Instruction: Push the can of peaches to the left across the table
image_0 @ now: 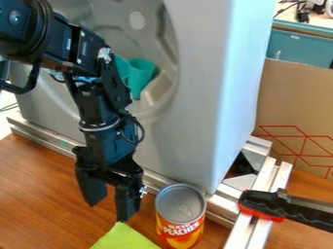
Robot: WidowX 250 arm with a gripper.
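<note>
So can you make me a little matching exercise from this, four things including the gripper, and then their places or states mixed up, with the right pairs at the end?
Things
1. Can
2. Black-handled tool
3. Teal item
4. Gripper

Places and states
A. In the hollow of the gray panel
B. Fingers apart, holding nothing
C. Upright, with a red and yellow label
D. Over the metal rails, reaching the view's right edge

Right pairs: 1-C, 2-D, 3-A, 4-B
</note>
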